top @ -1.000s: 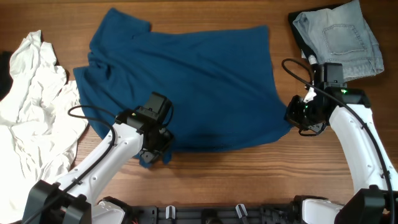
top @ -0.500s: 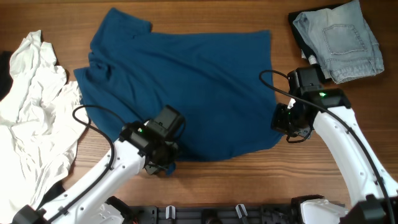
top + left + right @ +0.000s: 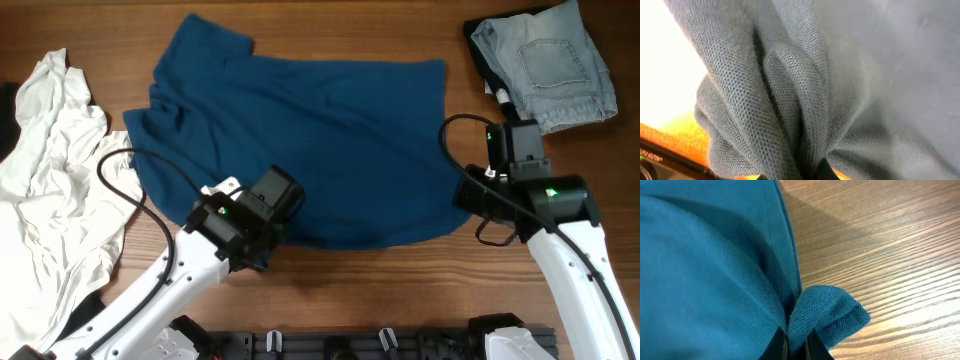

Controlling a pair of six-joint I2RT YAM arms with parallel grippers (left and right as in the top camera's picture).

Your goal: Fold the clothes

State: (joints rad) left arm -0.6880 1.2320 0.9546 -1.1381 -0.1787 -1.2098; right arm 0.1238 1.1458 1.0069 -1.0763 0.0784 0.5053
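Observation:
A blue shirt (image 3: pixel 320 140) lies spread on the wooden table. My left gripper (image 3: pixel 262 238) is shut on the shirt's near left hem; the left wrist view shows the bunched knit fabric (image 3: pixel 790 100) pinched at the jaws (image 3: pixel 807 172). My right gripper (image 3: pixel 468 198) is shut on the shirt's near right corner; the right wrist view shows a fold of blue cloth (image 3: pixel 825 312) clamped between the fingers (image 3: pixel 794 347). The near hem is lifted and carried a little over the shirt.
A pile of white clothes (image 3: pixel 50 190) lies at the left edge. Folded light-blue jeans (image 3: pixel 545 65) sit on a dark garment at the far right corner. Bare wood (image 3: pixel 400 290) runs along the near edge.
Both grippers have moved with the shirt's near hem. The whole shirt has shifted slightly nearer and right, and the near edge now sits higher on the table.

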